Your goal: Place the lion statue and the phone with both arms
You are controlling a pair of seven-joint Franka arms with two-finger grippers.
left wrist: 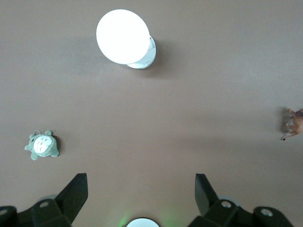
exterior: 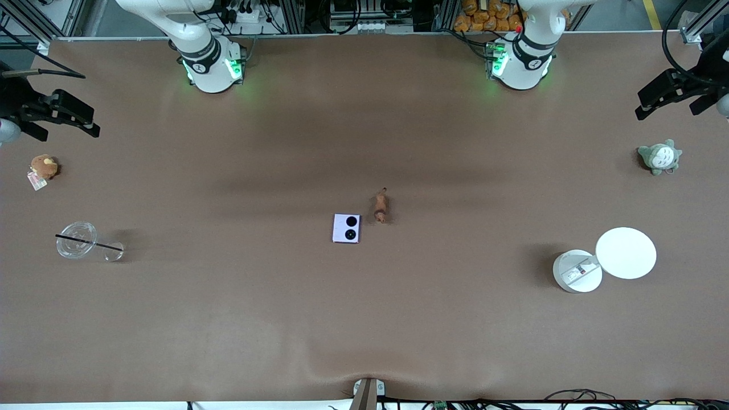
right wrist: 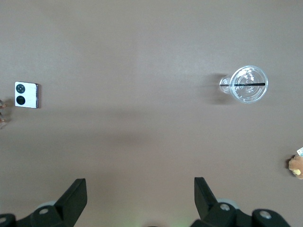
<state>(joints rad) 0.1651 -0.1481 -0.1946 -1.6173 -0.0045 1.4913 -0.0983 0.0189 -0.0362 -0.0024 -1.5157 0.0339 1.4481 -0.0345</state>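
Observation:
The lion statue (exterior: 380,207), a tiny reddish-brown figurine, lies mid-table; it also shows at the edge of the left wrist view (left wrist: 296,124). The phone (exterior: 346,228), square and lavender with two black circles facing up, lies flat beside it, slightly nearer the front camera and toward the right arm's end; it also shows in the right wrist view (right wrist: 26,94). My left gripper (exterior: 666,105) (left wrist: 140,182) is open and empty, high over the left arm's end of the table. My right gripper (exterior: 65,134) (right wrist: 139,184) is open and empty, high over the right arm's end.
A clear cup with a black straw (exterior: 77,240) and a brown plush with a tag (exterior: 44,167) lie at the right arm's end. A grey-green plush (exterior: 659,156) and a white table lamp with a round top sit at the left arm's end.

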